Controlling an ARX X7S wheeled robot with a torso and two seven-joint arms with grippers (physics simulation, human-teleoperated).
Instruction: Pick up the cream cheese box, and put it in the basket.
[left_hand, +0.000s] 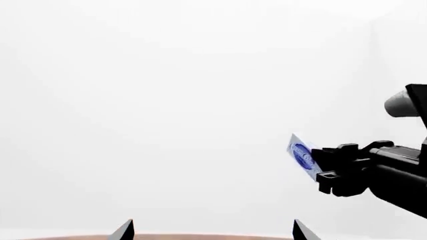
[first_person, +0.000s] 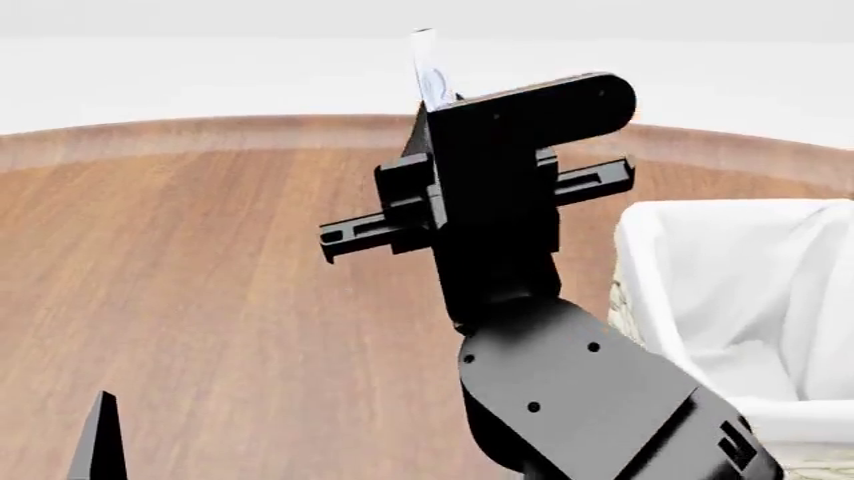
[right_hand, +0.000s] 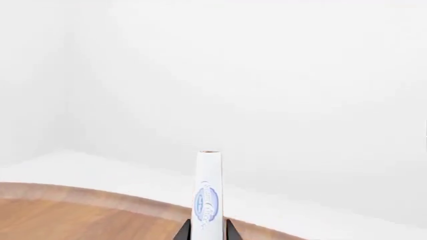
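My right gripper (first_person: 430, 120) is shut on the cream cheese box (first_person: 429, 68), a thin white box with a blue oval mark. It holds the box upright, high above the wooden table, left of the basket (first_person: 747, 290). The box stands edge-on between the right fingertips in the right wrist view (right_hand: 207, 192). In the left wrist view the box (left_hand: 302, 155) shows at the tip of the right gripper (left_hand: 319, 161). My left gripper (left_hand: 212, 231) is open and empty, low at the near left; one fingertip (first_person: 100, 440) shows in the head view.
The round wooden table (first_person: 227, 290) spreads under both arms, its far edge (first_person: 200, 128) curving against a white floor. The basket's white cloth liner (first_person: 707, 240) fills the right side of the head view. White walls lie beyond.
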